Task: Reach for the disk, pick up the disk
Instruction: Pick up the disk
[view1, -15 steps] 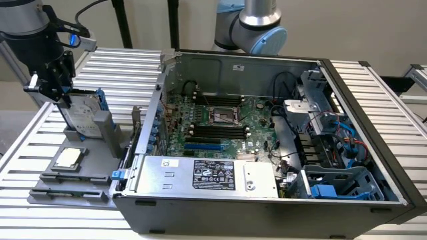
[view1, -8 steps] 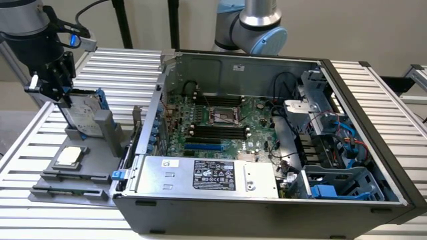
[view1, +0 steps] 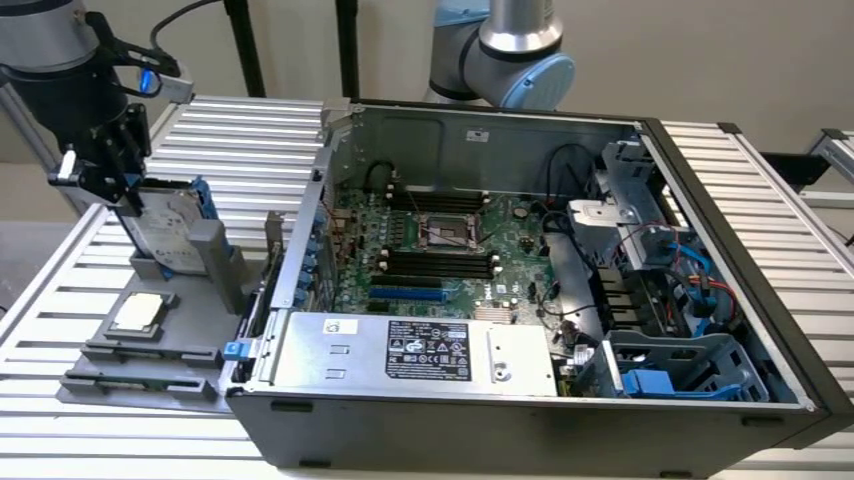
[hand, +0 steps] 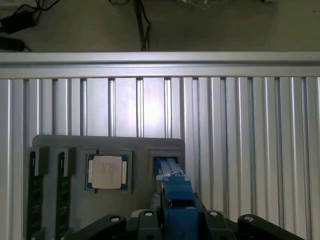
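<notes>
The disk (view1: 168, 226), silver-grey with a blue carrier along its edge, stands upright in a grey holder (view1: 216, 262) at the exterior view's left, beside the computer case. My gripper (view1: 118, 188) hangs straight down over the disk's top edge, at the level of that edge. In the wrist view the disk's blue carrier (hand: 175, 192) runs between the two black sides of my gripper (hand: 176, 212). The disk rests in its holder.
A square silver chip (view1: 140, 312) lies on a grey tray in front of the holder, with memory sticks (hand: 35, 195) beside it. The open computer case (view1: 534, 300) with its power supply box (view1: 414, 350) stands close on the exterior view's right. Ribbed metal table (hand: 240, 125) all around.
</notes>
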